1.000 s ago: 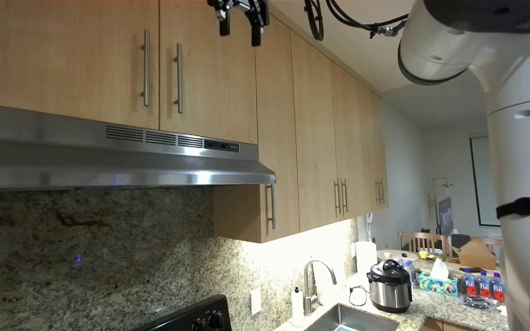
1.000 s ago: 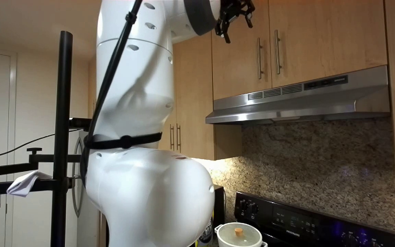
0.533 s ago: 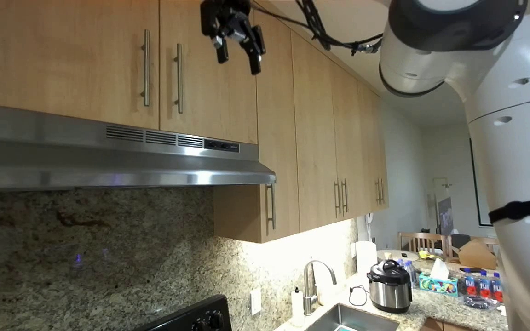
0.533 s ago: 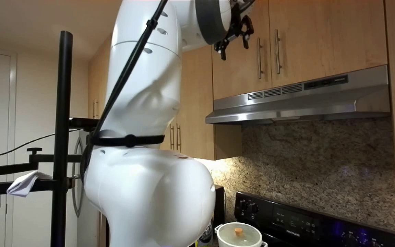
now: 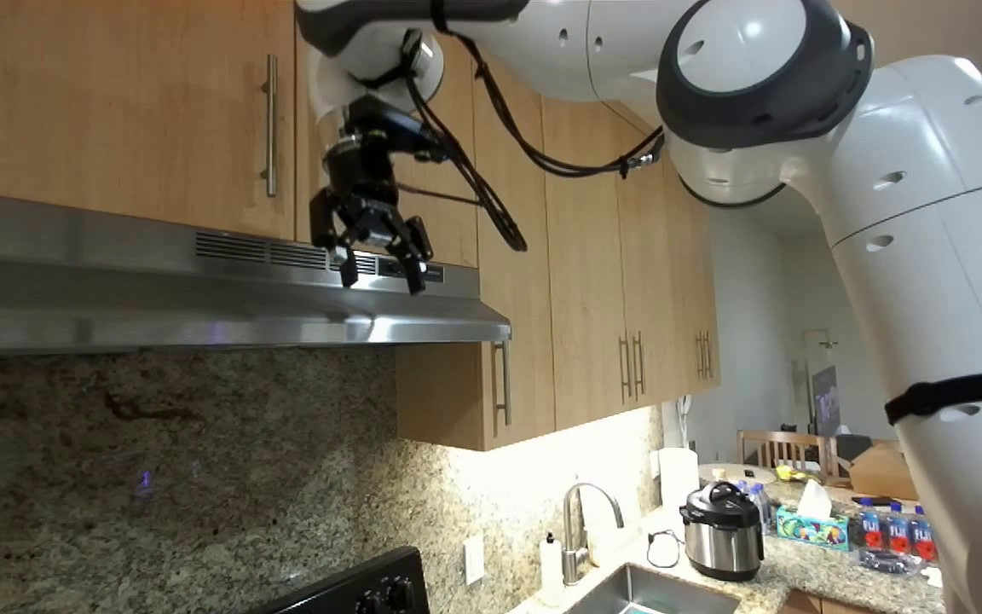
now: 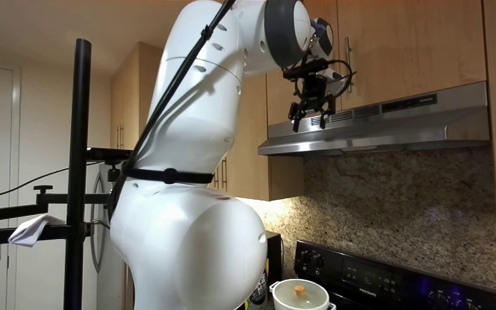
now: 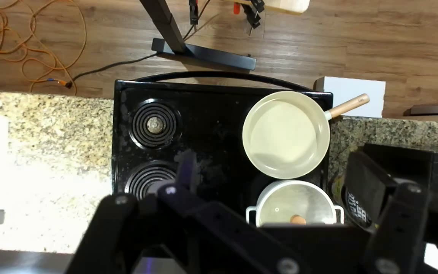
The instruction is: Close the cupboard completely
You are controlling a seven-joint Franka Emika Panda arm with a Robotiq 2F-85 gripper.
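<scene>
Nearest to us in an exterior view stands the white, smooth-shelled robot arm [image 5: 943, 307] with a black strap [image 5: 968, 391] around it, its forward half reaching across the top of the view. At its end we see the black two-fingered gripper [image 5: 382, 277] pointing down, its two fingers [image 5: 415, 277] spread well apart. Past those fingers, blurred in the wrist view, we look onto the black coil-burner stove [image 7: 211, 110], where a round cream frying pan [image 7: 285, 133] with a wooden handle sits just beside a white, two-handled, lidded pot [image 7: 293, 201]. Behind the gripper runs the wide stainless-steel range hood [image 5: 227, 298], and directly above it hangs the short light-wood wall cupboard [image 5: 116, 111]. Its two flat doors [image 6: 416, 47] look closed to us — though in both exterior views the arm covers part of them and hides one of the vertical silver bar handles [image 5: 271, 126]. Farther along, in an exterior view, we find taller light-wood cabinets [image 5: 585, 256] reaching lower — then a stainless-steel sink [image 5: 687, 588], a black-and-silver pressure cooker [image 5: 723, 546], a brightly patterned tissue box [image 5: 811, 527], blue-capped plastic bottles [image 5: 898, 533] and, farthest off, brown wooden chairs [image 5: 785, 437].
</scene>
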